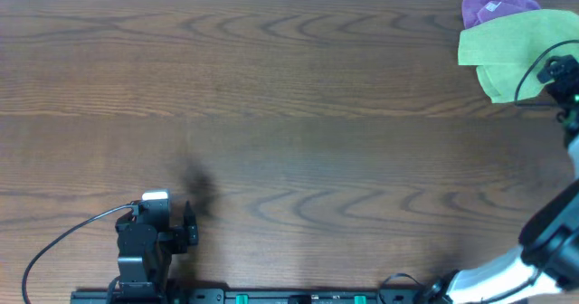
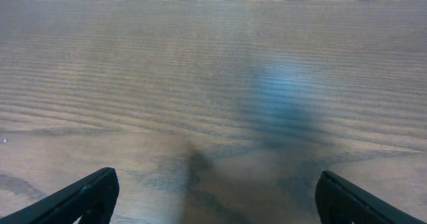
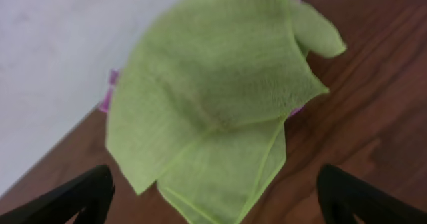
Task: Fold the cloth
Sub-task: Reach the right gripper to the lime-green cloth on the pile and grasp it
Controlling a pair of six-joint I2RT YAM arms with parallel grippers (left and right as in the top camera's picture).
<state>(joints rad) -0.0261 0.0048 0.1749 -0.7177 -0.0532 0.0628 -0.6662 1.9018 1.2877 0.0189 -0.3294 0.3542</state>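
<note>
**Both jaws wide, cloth at the table's far right corner**

The cloth (image 1: pixel 516 46) lay at the far right corner of the table (image 1: pixel 271 114), rumpled rather than flat, with one layer lapping over another and a hemmed edge showing on the lower layer. It rested on a purple cloth (image 1: pixel 488 7), which peeked out from under it on the side toward the table's far edge. From my right wrist I could not tell whether all that green was one piece.

My right gripper (image 3: pixel 213 191) was at that same corner of the table, aimed at the cloth, its jaws spread wide and grasping nothing. Neither fingertip touched the fabric.

My left gripper (image 2: pixel 217 191) sat by the table's near edge, toward the left, well apart from the cloth. Its jaws were likewise released, with only bare wood between them.
</note>
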